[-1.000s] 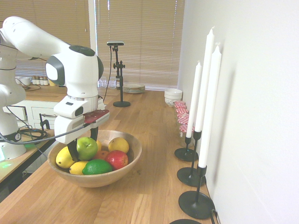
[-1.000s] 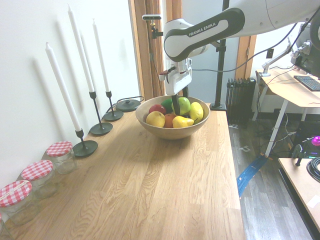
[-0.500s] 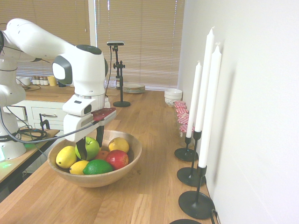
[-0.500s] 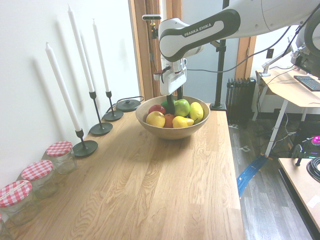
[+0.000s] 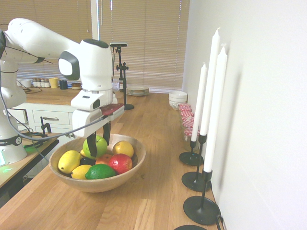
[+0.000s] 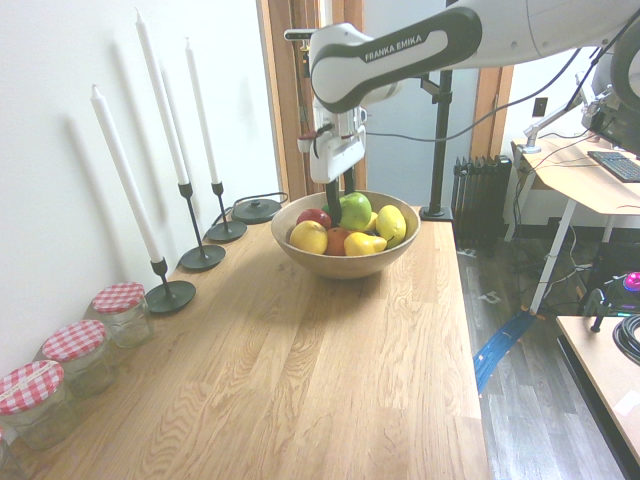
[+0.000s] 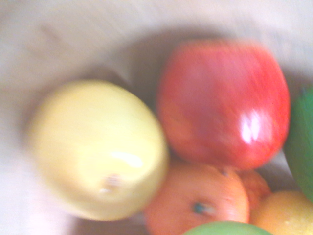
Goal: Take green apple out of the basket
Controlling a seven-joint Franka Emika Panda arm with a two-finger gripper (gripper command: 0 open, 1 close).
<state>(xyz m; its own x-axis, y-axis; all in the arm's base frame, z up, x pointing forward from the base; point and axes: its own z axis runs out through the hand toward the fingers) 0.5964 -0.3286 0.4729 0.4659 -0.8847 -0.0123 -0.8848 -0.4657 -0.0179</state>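
Note:
The green apple [image 5: 95, 145] is glossy and yellow-green and sits high over the other fruit in the basket [image 5: 106, 184], a wide, shallow wooden bowl on the counter. My gripper [image 5: 98, 143] reaches down into the bowl and is shut on the apple, one dark finger on each side. From the other side, the apple [image 6: 355, 211] shows above the basket rim [image 6: 345, 262], with the gripper [image 6: 342, 204] around it. In the blurred wrist view only a sliver of the green apple [image 7: 225, 229] shows, beside a lemon [image 7: 98, 152] and a red apple [image 7: 222, 103].
Lemons [image 5: 69, 161], a red apple [image 5: 120, 163], a dark green fruit [image 5: 100, 172] and an orange fill the bowl. Three black candlesticks [image 5: 201, 209] with tall white candles line the wall. Red-lidded jars [image 6: 120, 312] stand along it too. Plates [image 5: 137, 90] sit far back.
The gripper has shut on the green apple. Arm and apple have shifted toward the bowl's back and risen slightly above the other fruit.

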